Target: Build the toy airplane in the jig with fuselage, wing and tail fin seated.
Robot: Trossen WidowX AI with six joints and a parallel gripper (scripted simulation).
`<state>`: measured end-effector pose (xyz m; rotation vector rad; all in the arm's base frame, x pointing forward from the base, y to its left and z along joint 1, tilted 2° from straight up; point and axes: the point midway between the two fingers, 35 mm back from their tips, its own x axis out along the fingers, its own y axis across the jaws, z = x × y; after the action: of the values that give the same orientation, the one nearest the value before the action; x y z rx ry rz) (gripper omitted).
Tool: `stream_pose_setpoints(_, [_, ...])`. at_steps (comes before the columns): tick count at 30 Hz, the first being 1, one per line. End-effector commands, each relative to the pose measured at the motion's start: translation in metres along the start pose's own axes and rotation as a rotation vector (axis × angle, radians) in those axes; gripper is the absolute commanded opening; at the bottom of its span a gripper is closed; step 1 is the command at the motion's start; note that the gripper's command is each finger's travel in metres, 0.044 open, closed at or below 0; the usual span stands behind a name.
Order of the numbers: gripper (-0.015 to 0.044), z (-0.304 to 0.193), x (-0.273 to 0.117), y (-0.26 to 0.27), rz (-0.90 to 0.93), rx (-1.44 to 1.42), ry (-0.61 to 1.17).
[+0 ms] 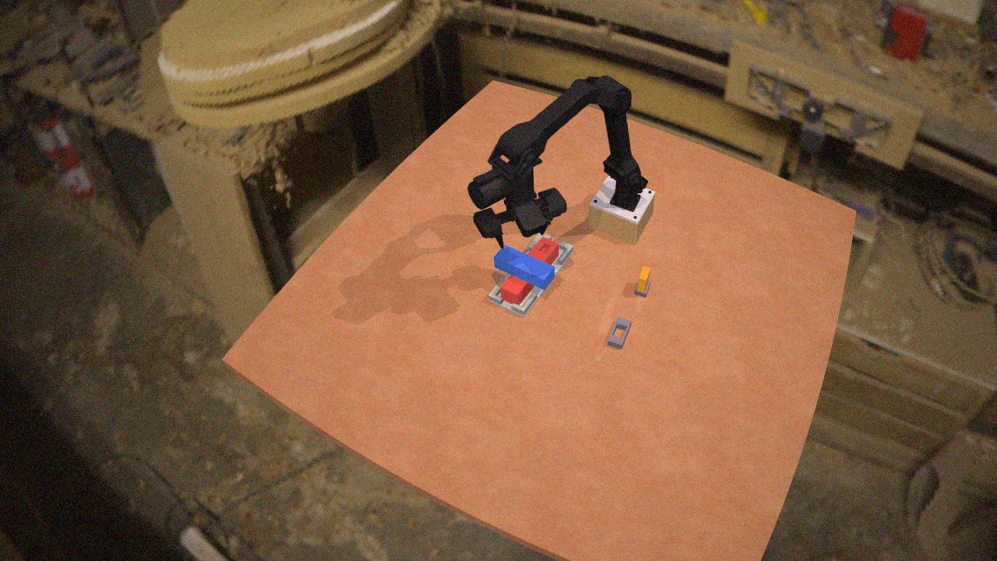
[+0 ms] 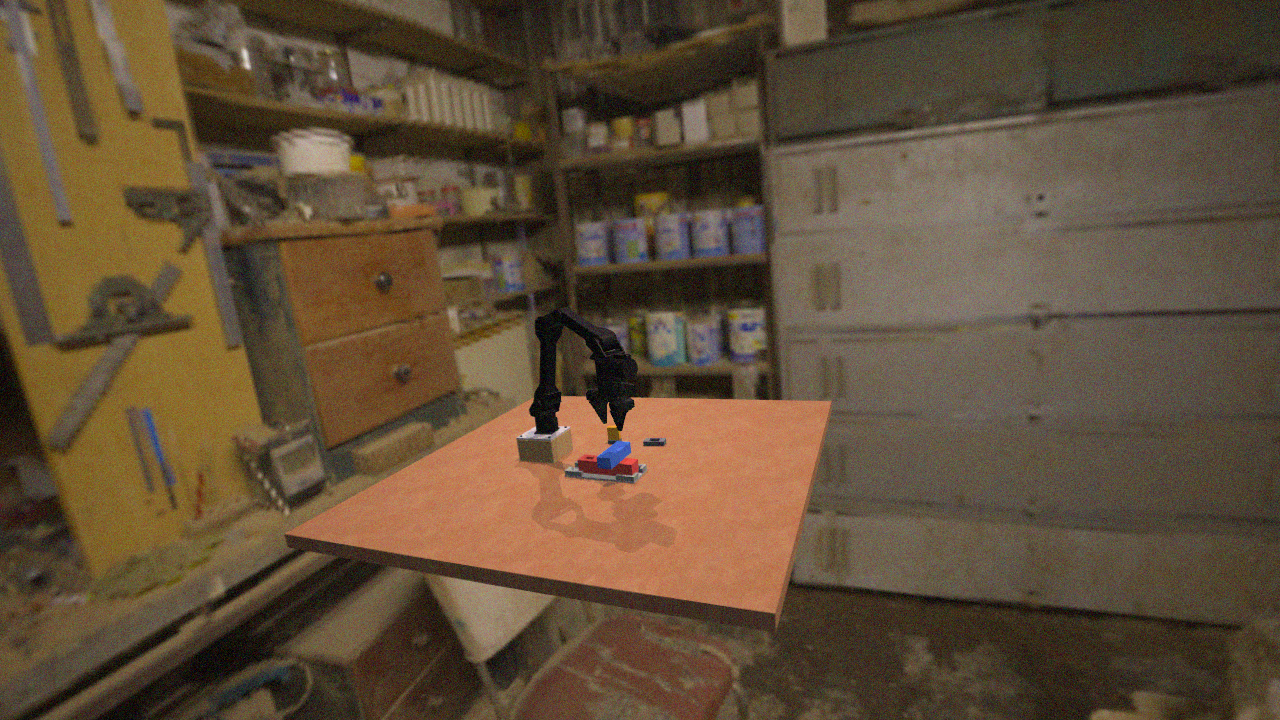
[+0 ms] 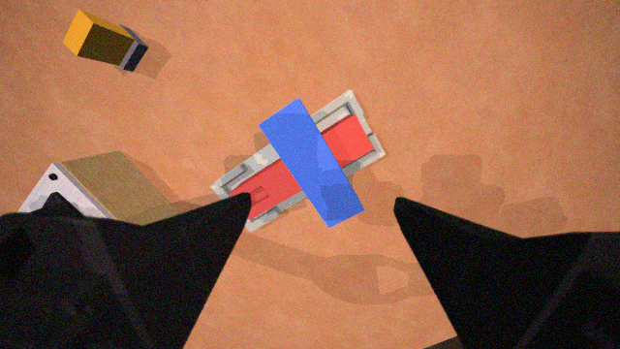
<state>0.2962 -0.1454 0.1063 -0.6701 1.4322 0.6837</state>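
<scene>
The red fuselage point(image 1: 514, 290) point(image 2: 630, 467) point(image 3: 349, 139) lies in the pale grey cradle point(image 1: 524, 309) point(image 3: 262, 158) and looks flat. The blue wing point(image 1: 524, 266) point(image 2: 614, 455) point(image 3: 312, 162) lies crosswise on top of it and looks level; its tab and socket are hidden beneath. The tail socket point(image 3: 259, 195) is empty, toward the arm's base. The yellow tail fin point(image 1: 644, 276) point(image 2: 613, 433) point(image 3: 83, 35) stands upright in a small grey holder point(image 1: 642, 293) point(image 3: 136, 57). My gripper point(image 1: 523, 239) point(image 2: 612, 425) point(image 3: 323, 202) is open and empty, above the wing and touching nothing.
An empty grey holder point(image 1: 615, 344) lies on the table near the tail fin. The arm's base block point(image 1: 616, 221) point(image 2: 544, 445) point(image 3: 121, 186) stands beyond the cradle's tail end. The arm casts shadows around the cradle.
</scene>
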Motion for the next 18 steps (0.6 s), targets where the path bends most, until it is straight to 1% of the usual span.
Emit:
stream_pose_setpoints(1, [0.0440, -0.0004, -0.0018, -0.0004, -0.002, 0.458, 0.004])
stream_pose_setpoints(3, [0.0440, -0.0003, -0.0021, -0.0005, -0.003, 0.657, 0.004])
stream_pose_setpoints(5, [0.0440, -0.0002, -0.0022, -0.0005, -0.003, 0.788, 0.004])
stream_pose_setpoints(16, [0.0440, -0.0002, -0.0023, -0.0005, -0.003, 0.805, 0.004])
stream_pose_setpoints(18, [0.0440, 0.0092, -0.0027, 0.0056, -0.003, 0.805, 0.004])
